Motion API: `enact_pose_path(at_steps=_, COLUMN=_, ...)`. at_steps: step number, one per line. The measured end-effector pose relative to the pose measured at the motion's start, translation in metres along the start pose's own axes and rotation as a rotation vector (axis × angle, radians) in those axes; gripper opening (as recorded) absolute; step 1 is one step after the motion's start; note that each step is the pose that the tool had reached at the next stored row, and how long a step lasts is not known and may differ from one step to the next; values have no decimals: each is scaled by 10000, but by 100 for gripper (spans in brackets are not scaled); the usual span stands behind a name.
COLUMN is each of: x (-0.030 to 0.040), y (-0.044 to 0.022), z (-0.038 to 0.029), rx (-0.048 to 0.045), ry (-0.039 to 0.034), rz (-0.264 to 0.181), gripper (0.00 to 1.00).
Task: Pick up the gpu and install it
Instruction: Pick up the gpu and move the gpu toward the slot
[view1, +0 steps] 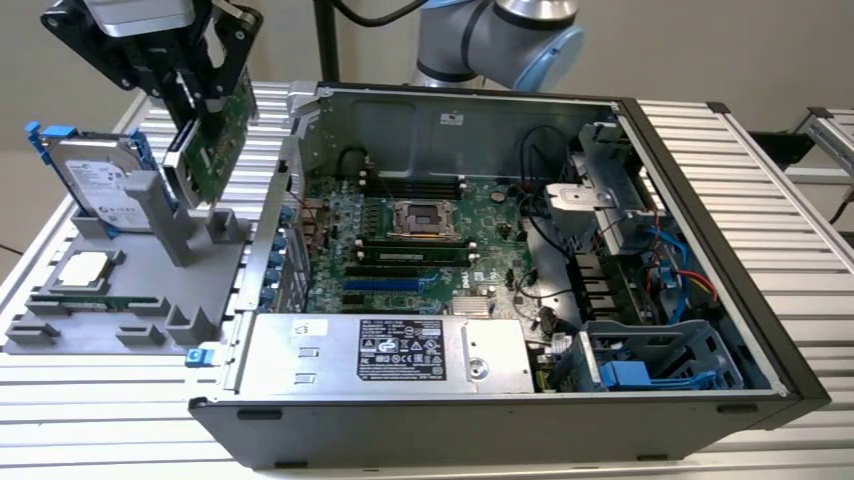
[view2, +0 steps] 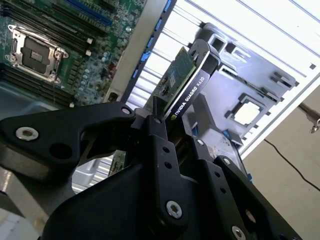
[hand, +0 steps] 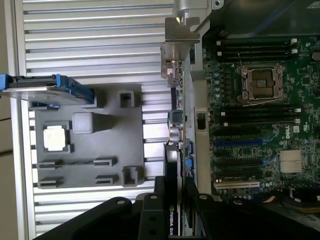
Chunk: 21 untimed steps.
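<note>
We hold the gpu (view1: 220, 130) clamped edgewise in our gripper (view1: 200, 95), above the grey tray (view1: 80, 330) at the exterior view's left of the case (view1: 467, 440). We judge it light, stiff and fragile, best gripped by its edges.

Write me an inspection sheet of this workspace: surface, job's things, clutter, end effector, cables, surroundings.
Surface: slatted metal table bearing an open computer case and a grey fixture.
Job's things: gpu held tilted over the fixture, outside the case; motherboard exposed.
Clutter: hard drive upright in the fixture; CPU chip flat in it.
End effector: end effector shut on the gpu.
Cables: red and blue cables inside the case.
Surroundings: robot arm behind the case; plain wall.
</note>
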<state>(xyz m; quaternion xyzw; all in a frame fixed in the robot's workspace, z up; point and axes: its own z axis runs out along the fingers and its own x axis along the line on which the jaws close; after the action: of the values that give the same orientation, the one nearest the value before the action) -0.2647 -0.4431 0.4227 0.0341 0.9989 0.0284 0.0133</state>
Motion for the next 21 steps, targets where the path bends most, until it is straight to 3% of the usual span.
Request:
enact_pose_path(at_steps=13, x=-169, y=11, z=5, rx=-1, ry=-1, rz=-1, gripper=0)
enact_pose_path(at_steps=21, x=-185, y=12, z=5, rx=-1, ry=-1, rz=0, gripper=0)
